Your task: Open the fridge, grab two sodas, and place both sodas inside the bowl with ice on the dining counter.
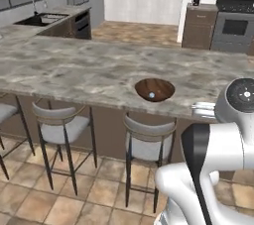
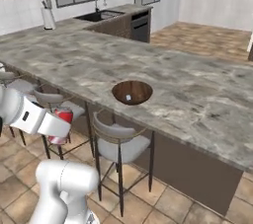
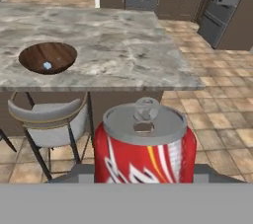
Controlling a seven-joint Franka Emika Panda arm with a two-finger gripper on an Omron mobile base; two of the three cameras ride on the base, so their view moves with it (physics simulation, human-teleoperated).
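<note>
Hand view: gripper [image 3: 143, 181] closed on red soda can [image 3: 145, 144], off the dining counter [image 3: 99, 40]; bowl [image 3: 48, 58] ahead and left holds only ice [image 3: 47, 65]; both sodas judged undelivered.
</note>
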